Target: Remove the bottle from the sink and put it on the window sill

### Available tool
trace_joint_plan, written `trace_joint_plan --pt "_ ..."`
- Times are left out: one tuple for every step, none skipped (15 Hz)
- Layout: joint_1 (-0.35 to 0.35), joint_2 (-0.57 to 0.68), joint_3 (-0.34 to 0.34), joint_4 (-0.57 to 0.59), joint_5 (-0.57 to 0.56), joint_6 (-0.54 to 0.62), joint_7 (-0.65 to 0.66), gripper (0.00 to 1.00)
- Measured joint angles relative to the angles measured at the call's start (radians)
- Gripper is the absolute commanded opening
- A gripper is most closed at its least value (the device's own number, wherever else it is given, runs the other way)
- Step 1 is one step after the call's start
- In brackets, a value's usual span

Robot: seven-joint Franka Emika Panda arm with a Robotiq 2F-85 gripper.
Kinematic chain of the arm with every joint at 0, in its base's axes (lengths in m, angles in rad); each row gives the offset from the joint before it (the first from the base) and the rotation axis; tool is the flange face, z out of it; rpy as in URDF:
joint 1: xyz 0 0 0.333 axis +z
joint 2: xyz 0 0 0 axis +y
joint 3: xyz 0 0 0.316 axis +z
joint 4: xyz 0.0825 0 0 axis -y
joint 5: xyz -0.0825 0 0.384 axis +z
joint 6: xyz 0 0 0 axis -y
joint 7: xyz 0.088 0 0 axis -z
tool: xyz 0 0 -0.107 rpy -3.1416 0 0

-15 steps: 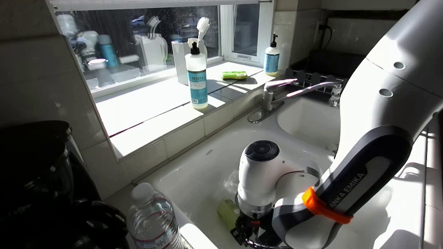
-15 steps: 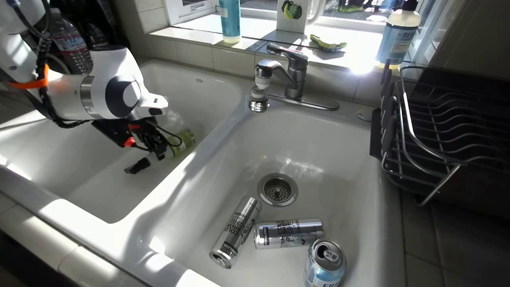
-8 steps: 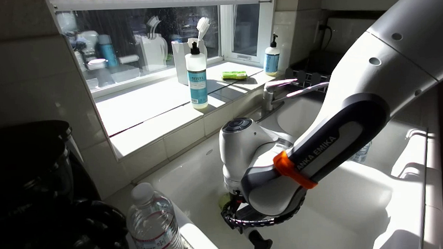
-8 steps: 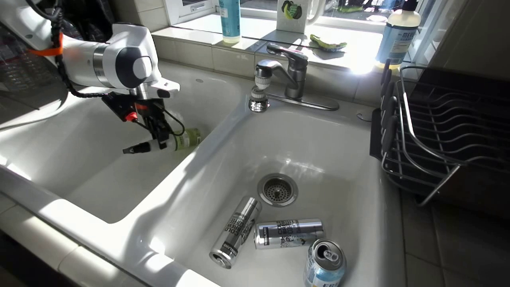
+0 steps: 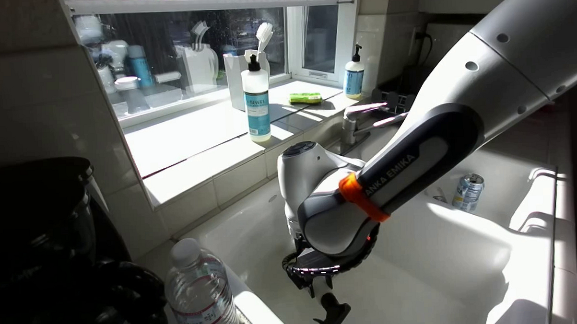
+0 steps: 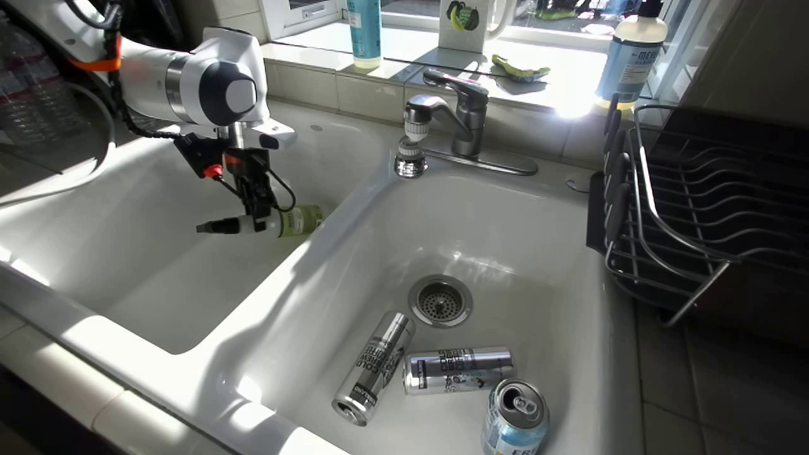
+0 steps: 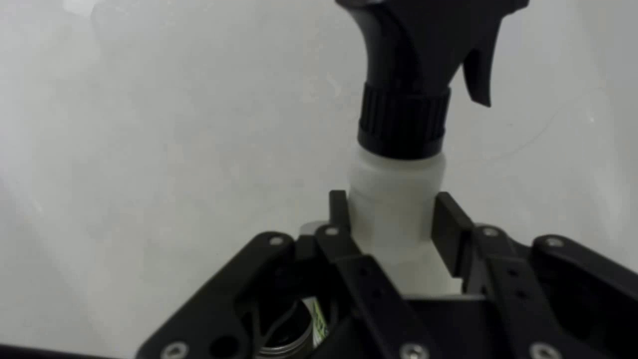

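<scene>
with your gripper pinching the bottle by the neck, you've just raised it nearly level inside the sink, so reaching the window sill likely needs more height.

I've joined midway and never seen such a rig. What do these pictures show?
You're driving one robot arm ending in a two-fingered hand. Two pictures look at the sink and window sill from outside the arm; the third is the wrist view, looking along the hand. The hand grips a spray bottle by its pale upper part, inside one half of the sink. In the other half, two silver cans lie and a bluish can stands. Blue-labelled bottles stand on the window sill.
</scene>
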Motion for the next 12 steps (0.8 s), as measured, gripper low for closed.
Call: trace_joint_plan --pt "0.0 0.002 0.001 0.001 0.0 0.0 0.002 0.19" --pt "0.0 0.002 0.001 0.002 0.0 0.0 0.002 0.19" --pt "0.0 0.002 0.001 0.002 -0.001 0.0 0.002 0.19" --pt "-0.001 0.003 0.001 0.002 -0.001 0.0 0.003 0.19" --pt "-0.002 0.004 0.0 0.007 -0.001 -0.002 0.009 0.19" --pt "-0.006 0.009 -0.001 0.02 0.0 -0.016 0.019 0.19" --pt "-0.013 0.018 -0.001 0.043 0.002 -0.045 0.031 0.19" --pt "-0.021 0.027 -0.001 0.071 0.007 -0.079 0.044 0.19" --pt "-0.03 0.038 -0.001 0.103 0.014 -0.116 0.054 0.19" --pt "-0.041 0.05 -0.001 0.14 0.025 -0.162 0.064 0.19" --pt "-0.051 0.063 -0.001 0.18 0.037 -0.213 0.072 0.19" --pt "-0.062 0.076 -0.001 0.223 0.048 -0.264 0.083 0.19"
